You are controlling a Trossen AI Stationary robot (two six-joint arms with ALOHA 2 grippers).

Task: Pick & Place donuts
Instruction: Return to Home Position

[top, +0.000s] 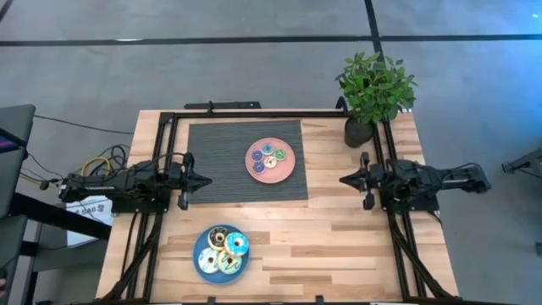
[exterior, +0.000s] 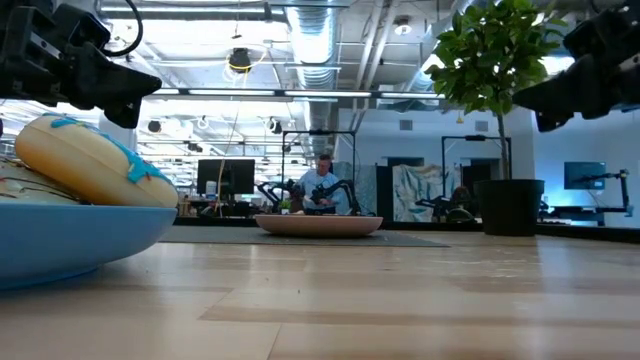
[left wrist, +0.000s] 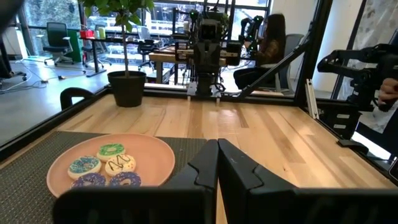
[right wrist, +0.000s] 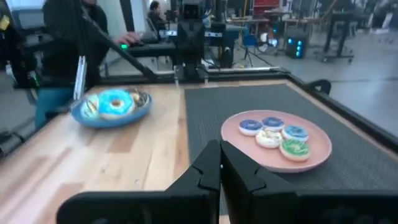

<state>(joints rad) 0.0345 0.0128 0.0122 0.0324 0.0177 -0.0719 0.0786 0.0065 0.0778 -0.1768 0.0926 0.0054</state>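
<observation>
Sorting is judged done: no loose donuts are seen on the wooden table [top: 339, 237]. The pink plate [top: 286, 172] is carried on the dark ribbed mat [top: 220, 161], with what looks like five small donuts [top: 270, 157] on it; the count is hedged at this distance. About four big donuts [top: 225, 250] are stacked on the blue plate [top: 197, 246]. The left gripper [top: 206, 180] and right gripper [top: 343, 180] are parked either side of the mat, fingers together and empty, well apart from both plates. Only homing is judged left.

Low view: the blue plate [exterior: 60, 245] runs off the edge; the pink plate [exterior: 318, 226] hides its donuts [left wrist: 118, 165] behind its rim.
</observation>
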